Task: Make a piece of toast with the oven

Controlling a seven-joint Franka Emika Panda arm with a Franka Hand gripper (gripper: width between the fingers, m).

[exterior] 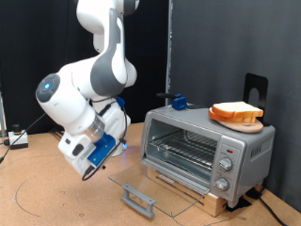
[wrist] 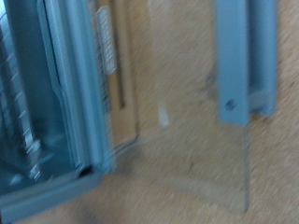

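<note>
The silver oven (exterior: 240, 151) stands at the exterior view's right on a wooden board, with its glass door (exterior: 155, 184) folded down flat and open. The door's grey bar handle (exterior: 139, 198) points to the exterior view's bottom. The wire rack (exterior: 183, 146) inside is bare. Two slices of toast (exterior: 235, 113) lie stacked on top of the oven, on what looks like a flat orange-brown dish. My gripper (exterior: 105, 151) hangs above the table, left of the open door and apart from it. The wrist view shows the glass door (wrist: 187, 121), the handle (wrist: 248, 65) and the oven's front opening (wrist: 47, 112); no fingers show there.
A blue object (exterior: 177, 98) sits on top of the oven and a black stand (exterior: 256, 89) rises behind its right end. A silver-grey pole (exterior: 170, 47) stands at the back. Cables and a small box (exterior: 17, 139) lie at the left edge. The table is brown.
</note>
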